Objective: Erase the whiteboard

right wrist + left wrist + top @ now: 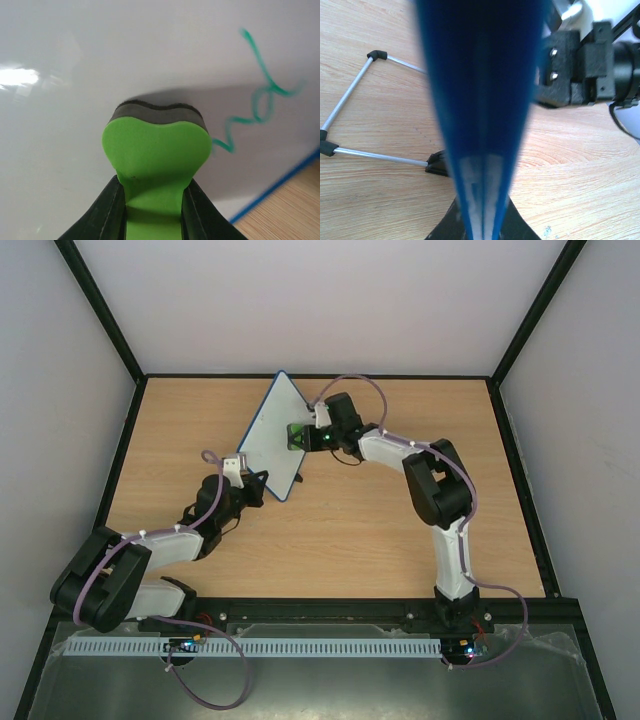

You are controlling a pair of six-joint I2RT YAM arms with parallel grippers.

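Observation:
The whiteboard (268, 435), white with a thin blue frame, stands on edge, tilted, at the table's middle back. My left gripper (258, 483) is shut on its lower near edge. In the left wrist view the blue frame (480, 100) runs edge-on between the dark fingers (445, 225). My right gripper (303, 435) is shut on a green eraser (296, 434) and presses it against the board's face. The right wrist view shows the eraser's (156, 145) dark felt against the white surface (100, 60), with green handwriting (250, 100) just right of it.
A wire stand (350, 100) with black feet lies on the wooden table (350, 520) behind the board in the left wrist view. Black rails (120, 450) edge the table on all sides. The board's blue frame (280, 185) crosses the lower right of the right wrist view.

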